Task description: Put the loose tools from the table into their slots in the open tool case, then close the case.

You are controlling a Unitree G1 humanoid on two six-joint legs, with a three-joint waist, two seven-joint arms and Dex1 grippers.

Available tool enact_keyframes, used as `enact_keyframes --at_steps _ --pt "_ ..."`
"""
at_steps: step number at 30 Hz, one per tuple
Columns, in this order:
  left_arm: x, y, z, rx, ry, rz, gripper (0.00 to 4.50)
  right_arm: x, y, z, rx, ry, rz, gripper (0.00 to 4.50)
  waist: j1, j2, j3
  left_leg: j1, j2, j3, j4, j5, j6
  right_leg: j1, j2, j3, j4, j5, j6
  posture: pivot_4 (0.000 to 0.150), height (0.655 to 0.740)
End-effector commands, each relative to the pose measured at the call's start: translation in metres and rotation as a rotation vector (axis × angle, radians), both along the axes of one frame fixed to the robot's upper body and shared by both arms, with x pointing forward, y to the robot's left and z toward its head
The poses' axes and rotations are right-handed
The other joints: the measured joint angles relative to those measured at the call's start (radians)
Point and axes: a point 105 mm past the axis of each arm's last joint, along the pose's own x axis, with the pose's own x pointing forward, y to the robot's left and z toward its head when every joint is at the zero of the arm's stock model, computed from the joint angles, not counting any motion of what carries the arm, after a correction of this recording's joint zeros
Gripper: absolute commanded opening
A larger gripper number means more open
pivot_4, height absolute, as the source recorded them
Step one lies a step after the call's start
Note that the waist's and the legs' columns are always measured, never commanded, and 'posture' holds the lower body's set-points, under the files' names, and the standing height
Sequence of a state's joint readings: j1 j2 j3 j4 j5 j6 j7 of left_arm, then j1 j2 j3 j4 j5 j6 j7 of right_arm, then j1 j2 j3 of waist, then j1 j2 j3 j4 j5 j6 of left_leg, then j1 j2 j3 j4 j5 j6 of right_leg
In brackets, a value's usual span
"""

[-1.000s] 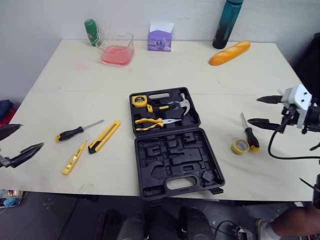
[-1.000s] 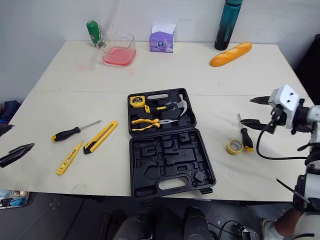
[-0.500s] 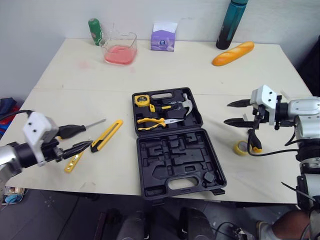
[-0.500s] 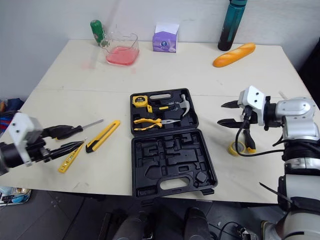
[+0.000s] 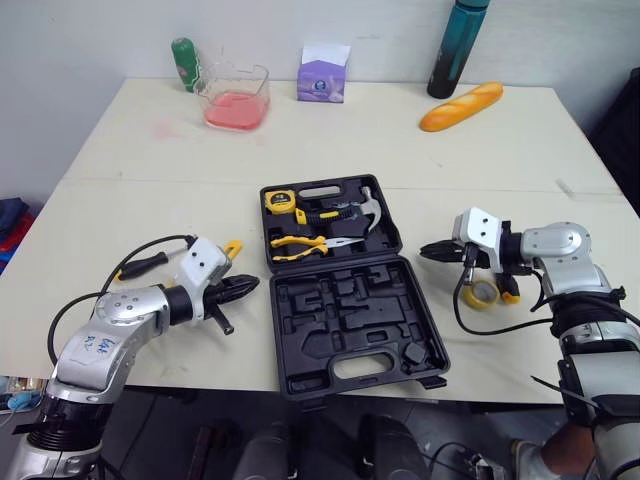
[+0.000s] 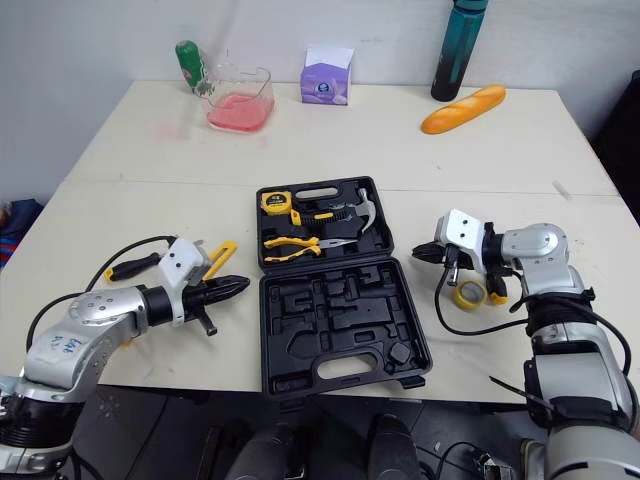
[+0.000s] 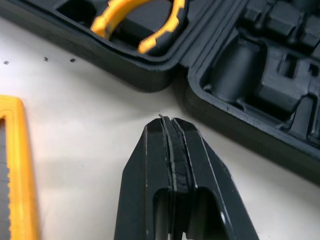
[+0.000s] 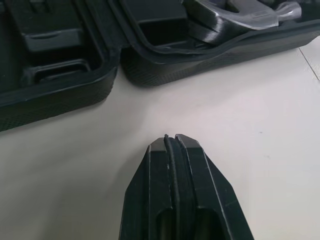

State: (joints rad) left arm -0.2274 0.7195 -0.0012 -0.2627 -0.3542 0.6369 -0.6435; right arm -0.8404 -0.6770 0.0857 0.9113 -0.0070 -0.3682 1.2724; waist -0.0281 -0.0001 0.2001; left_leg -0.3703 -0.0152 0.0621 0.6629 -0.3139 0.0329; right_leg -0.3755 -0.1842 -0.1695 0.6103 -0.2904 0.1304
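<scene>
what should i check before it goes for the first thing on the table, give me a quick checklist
1. Tool case open, slots exposed: ok.
2. Left tool open for a grasp: not ok, shut and empty.
3. Right tool open: not ok, shut and empty.
4. Utility knife close to left tool: ok.
5. Tape roll and screwdriver close to right tool: ok.
6. Matching slot for each item: cannot tell.
</scene>
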Motion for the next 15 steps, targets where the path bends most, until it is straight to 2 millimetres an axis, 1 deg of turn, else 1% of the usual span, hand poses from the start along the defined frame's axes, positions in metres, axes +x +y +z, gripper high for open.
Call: enact_keyframes --at_steps 1,3,7,11,15 --pt "0.009 0.001 0.004 0.029 -0.038 0.014 0.14 0.002 0.007 0.002 0.013 -0.034 0.004 0.00 0.000 0.000 0.000 0.000 0.000 0.000 0.000 0.000 0.000 0.000 0.000 0.000 0.000 0.000 0.000 0.150 0.7400" --pt "0.014 -0.007 0.010 -0.018 -0.053 0.009 0.14 0.003 0.012 0.001 0.021 -0.042 0.007 0.00 0.001 0.000 0.000 0.000 0.000 0.000 0.000 0.000 0.000 0.000 0.000 0.001 0.000 0.000 0.000 0.150 0.7400" --pt "0.016 -0.013 0.006 -0.023 -0.044 -0.006 0.14 0.004 0.017 -0.003 0.018 -0.039 0.011 0.00 0.002 0.000 0.000 -0.001 0.000 0.000 0.001 0.000 0.000 0.000 0.001 0.005 0.000 0.000 0.000 0.150 0.7400" --pt "0.021 -0.025 0.004 -0.033 -0.028 -0.028 0.14 0.003 0.021 -0.006 0.019 -0.038 0.021 0.00 0.002 0.000 0.000 -0.001 0.000 0.000 0.001 0.000 0.000 0.000 0.002 0.006 0.000 0.000 0.000 0.150 0.7400" --pt "0.022 -0.030 0.003 -0.026 -0.026 -0.048 0.14 0.002 0.028 -0.006 0.030 -0.037 0.041 0.00 0.002 0.000 0.000 -0.001 0.000 0.000 0.002 0.000 0.000 0.000 0.002 0.006 0.000 0.000 0.000 0.150 0.7400"
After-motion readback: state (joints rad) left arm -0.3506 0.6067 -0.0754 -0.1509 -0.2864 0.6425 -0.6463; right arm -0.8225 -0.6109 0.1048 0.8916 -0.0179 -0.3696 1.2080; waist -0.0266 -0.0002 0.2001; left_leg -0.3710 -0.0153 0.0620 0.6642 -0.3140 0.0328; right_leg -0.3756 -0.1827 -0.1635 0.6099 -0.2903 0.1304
